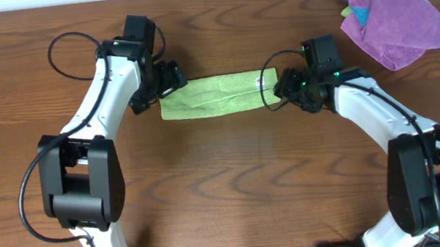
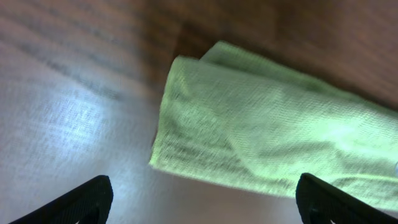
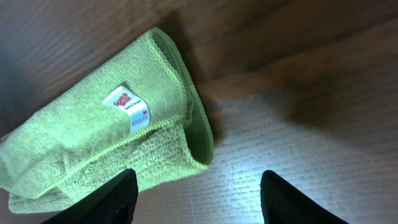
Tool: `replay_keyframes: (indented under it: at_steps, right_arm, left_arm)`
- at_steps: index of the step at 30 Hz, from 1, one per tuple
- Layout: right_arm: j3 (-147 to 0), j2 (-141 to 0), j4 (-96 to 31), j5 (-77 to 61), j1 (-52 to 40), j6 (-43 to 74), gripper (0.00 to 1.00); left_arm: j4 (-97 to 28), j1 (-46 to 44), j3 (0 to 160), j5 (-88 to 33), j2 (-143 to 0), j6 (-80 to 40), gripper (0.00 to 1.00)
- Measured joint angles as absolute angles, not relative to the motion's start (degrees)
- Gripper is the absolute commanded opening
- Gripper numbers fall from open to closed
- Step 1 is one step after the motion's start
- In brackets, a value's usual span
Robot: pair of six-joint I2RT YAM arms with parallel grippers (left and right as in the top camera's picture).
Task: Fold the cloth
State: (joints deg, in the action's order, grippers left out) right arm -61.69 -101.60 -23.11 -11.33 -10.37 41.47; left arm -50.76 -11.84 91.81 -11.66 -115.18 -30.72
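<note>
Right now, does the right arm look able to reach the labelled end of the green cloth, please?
Probably yes: the right gripper hangs open right at that end of the green cloth, nothing in between.

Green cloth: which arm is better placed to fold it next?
Probably left: the left pincer, open, frames the green cloth's end; the right pincer, open too, faces only a corner.

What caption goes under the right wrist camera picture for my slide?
Folded green microfibre cloth with a small white label lies on the brown wooden table, just ahead of the open jaws.
</note>
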Motion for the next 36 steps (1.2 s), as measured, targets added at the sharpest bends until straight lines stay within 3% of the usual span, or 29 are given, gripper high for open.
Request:
replay_keyframes:
  at_steps: [14, 15, 17, 22, 36]
  right_arm:
    - [-50.63, -101.6, -8.25, -15.68, -10.37, 43.33, 0.66]
    - [-50.41, -101.6, -7.64, -15.79, -10.37, 43.48, 0.66]
    - [-50.19, -101.62, -6.66, -15.92, -10.37, 43.77, 0.65]
    - [-50.15, -101.6, -4.67, -16.05, -10.37, 44.77, 0.65]
    - [-50.13, -101.6, -3.05, -15.33, -11.7, 47.77, 0.66]
  left_arm:
    - [-56.42, -8.71, 91.81, -20.75, -115.18, -29.63, 0.96]
    - [-56.27, -8.71, 91.81, -21.34, -115.18, -29.47, 0.89]
    - [-55.88, -8.73, 91.81, -22.35, -115.18, -28.84, 0.61]
    - [-55.02, -8.73, 91.81, -21.91, -115.18, -27.07, 0.06]
    - [-43.51, -9.78, 91.81, -19.42, -115.28, -26.02, 0.06]
